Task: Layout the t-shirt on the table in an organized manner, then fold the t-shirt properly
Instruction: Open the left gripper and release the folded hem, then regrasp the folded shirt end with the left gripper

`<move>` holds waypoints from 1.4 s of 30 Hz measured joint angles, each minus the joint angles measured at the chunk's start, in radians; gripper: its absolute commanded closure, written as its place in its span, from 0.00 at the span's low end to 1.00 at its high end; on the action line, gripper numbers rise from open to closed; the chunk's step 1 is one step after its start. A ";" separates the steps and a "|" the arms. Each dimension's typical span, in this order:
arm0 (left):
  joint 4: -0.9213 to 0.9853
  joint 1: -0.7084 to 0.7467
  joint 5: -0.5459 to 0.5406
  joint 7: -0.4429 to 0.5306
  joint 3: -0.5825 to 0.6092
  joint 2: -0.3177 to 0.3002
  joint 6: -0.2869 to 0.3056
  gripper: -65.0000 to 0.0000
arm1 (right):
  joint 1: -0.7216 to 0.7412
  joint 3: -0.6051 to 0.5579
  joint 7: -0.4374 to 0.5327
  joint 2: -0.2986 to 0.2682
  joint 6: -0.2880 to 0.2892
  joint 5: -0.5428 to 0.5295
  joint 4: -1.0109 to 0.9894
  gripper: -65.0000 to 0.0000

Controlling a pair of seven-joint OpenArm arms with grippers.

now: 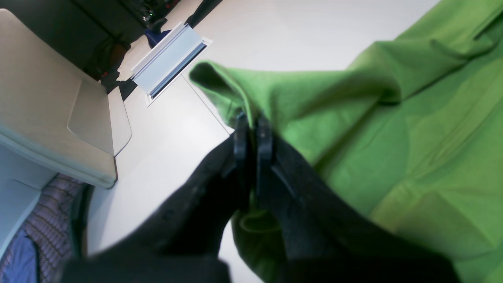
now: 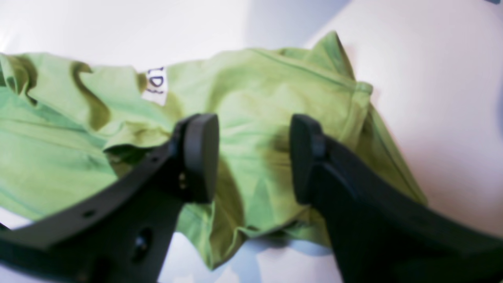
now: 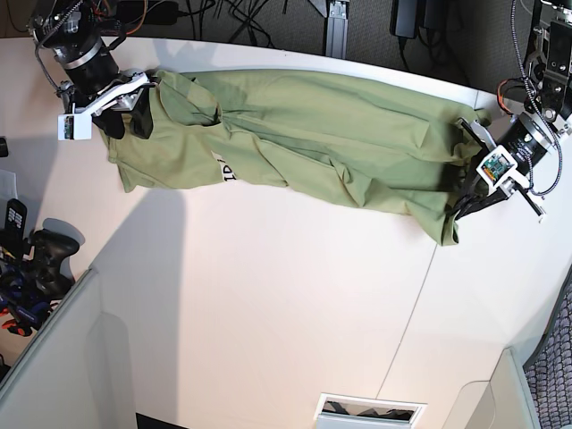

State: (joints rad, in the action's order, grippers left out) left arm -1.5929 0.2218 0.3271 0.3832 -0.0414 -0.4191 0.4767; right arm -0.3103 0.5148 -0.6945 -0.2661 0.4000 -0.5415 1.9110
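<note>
The light olive-green t-shirt (image 3: 304, 134) lies stretched in a long crumpled band across the far side of the white table (image 3: 268, 295), with its white label (image 3: 223, 170) showing. My left gripper (image 1: 251, 129) is shut on a fold of the shirt's edge and holds it up a little off the table; in the base view it (image 3: 466, 195) is at the shirt's right end. My right gripper (image 2: 253, 157) is open, with its pads (image 2: 200, 157) apart just over the shirt (image 2: 251, 110) near the label (image 2: 156, 84). In the base view it (image 3: 128, 125) is at the left end.
A thin dark seam (image 3: 411, 304) crosses the table. A vent slot (image 3: 366, 409) sits near the front edge and also shows in the left wrist view (image 1: 169, 65). Raised white-grey panels stand at the front corners (image 3: 54, 357) (image 3: 509, 393). A black controller (image 3: 40, 255) lies off the left edge.
</note>
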 measured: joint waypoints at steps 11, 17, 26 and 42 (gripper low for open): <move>-0.068 0.085 0.001 0.000 -0.001 -0.033 0.080 0.97 | 0.016 0.000 0.037 0.000 0.000 0.000 0.000 0.55; -0.069 0.092 0.011 -0.027 0.000 -0.055 0.109 0.76 | 0.017 0.000 0.040 0.000 0.000 -0.004 0.000 0.55; -0.070 0.153 0.015 -0.027 -0.023 -0.066 0.134 0.76 | 0.017 0.000 0.039 0.000 0.000 -0.004 0.000 0.55; -0.149 0.106 -0.520 -0.233 -0.293 -0.006 0.212 0.78 | 0.058 0.000 0.040 -0.003 0.000 -0.012 0.000 0.55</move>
State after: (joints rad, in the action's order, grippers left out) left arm -1.7420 0.3275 -0.1932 0.1501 -0.3340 -0.4248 0.6884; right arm -0.2527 0.5148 -0.6544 -0.2687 0.4004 -0.5533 1.9106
